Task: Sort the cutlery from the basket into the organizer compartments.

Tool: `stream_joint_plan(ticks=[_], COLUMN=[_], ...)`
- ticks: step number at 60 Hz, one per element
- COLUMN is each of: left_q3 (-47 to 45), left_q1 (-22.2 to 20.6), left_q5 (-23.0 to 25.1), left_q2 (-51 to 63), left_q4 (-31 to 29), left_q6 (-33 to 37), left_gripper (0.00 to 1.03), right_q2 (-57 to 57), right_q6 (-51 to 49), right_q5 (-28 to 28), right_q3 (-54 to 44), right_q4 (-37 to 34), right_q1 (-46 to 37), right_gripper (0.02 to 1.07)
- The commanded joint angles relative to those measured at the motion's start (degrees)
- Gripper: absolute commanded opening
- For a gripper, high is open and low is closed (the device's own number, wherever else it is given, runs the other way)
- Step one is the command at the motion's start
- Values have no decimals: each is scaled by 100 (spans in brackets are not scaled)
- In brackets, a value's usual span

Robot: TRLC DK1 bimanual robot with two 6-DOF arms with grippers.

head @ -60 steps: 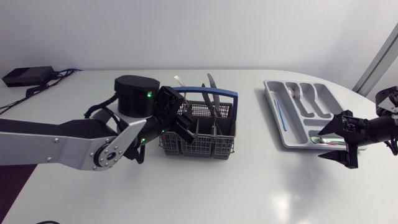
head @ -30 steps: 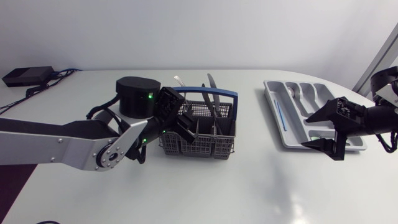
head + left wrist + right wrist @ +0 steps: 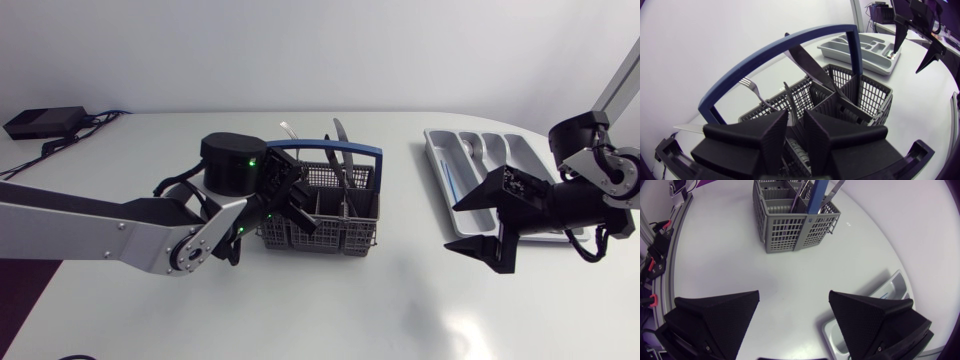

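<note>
The grey wire basket (image 3: 335,225) with a blue handle (image 3: 790,47) stands mid-table, holding a knife (image 3: 810,67), a fork (image 3: 752,87) and other cutlery. My left gripper (image 3: 292,200) reaches down into the basket's left side. Its fingers (image 3: 772,135) stand open by a narrow gap, with a thin metal handle (image 3: 789,97) running down into that gap. The grey organizer (image 3: 440,175) lies at the right with a few pieces in it. My right gripper (image 3: 452,226) hangs wide open and empty over bare table between basket (image 3: 795,222) and organizer (image 3: 875,325).
A black box (image 3: 45,122) with cables sits at the table's back left corner. Bare white table lies in front of the basket and between basket and organizer. My right gripper (image 3: 912,42) shows to the right of the organizer (image 3: 860,50) in the left wrist view.
My right gripper has left the organizer's front end and swung left over the bare table, still wide open. My left gripper's fingers have narrowed inside the basket.
</note>
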Motion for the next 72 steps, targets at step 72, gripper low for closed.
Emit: stream_joint_plan(ticks=[72], left_q3=[55], left_q1=[-155], left_q5=[-24], left_q2=[-807], left_q4=[185], left_q6=[-345], left_gripper=[4], right_q2=[-249], right_q6=[443], right_q5=[22], right_q3=[-417], right_q4=[145], right_q1=[539], right_gripper=[102])
